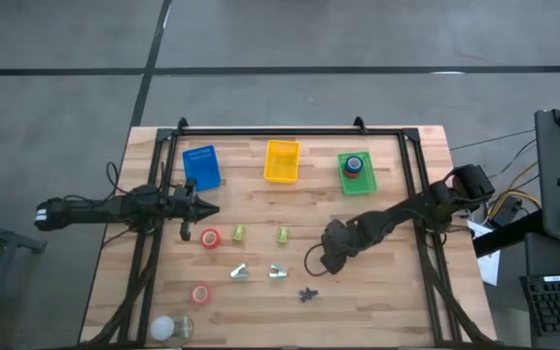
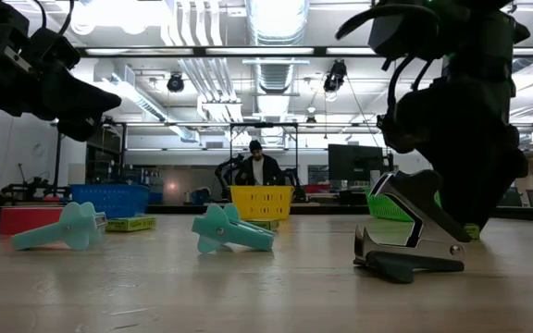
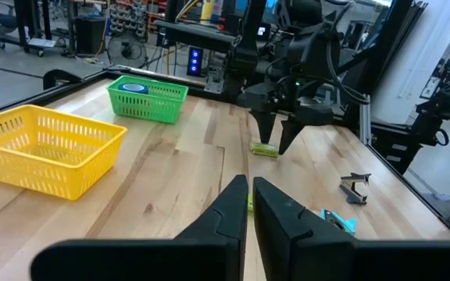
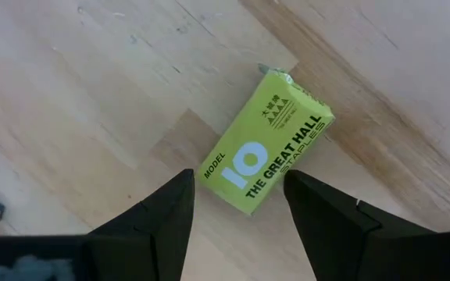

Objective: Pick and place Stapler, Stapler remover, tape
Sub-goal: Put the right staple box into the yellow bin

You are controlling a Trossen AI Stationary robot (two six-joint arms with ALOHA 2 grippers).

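My right claw (image 4: 237, 215): fingers spread wide, holding nothing, hovering over the green staple box (image 4: 268, 150) right of table centre
My left claw (image 3: 250, 199): fingers pressed together, holding nothing, at the left side by the blue basket (image 1: 201, 166)
Staple remover (image 2: 413, 240): dark, lying on the wood at the near edge, near my right claw
Tape (image 1: 210, 237): red roll, just on the near side of my left claw
Second red roll (image 1: 200, 293): nearer, on the left
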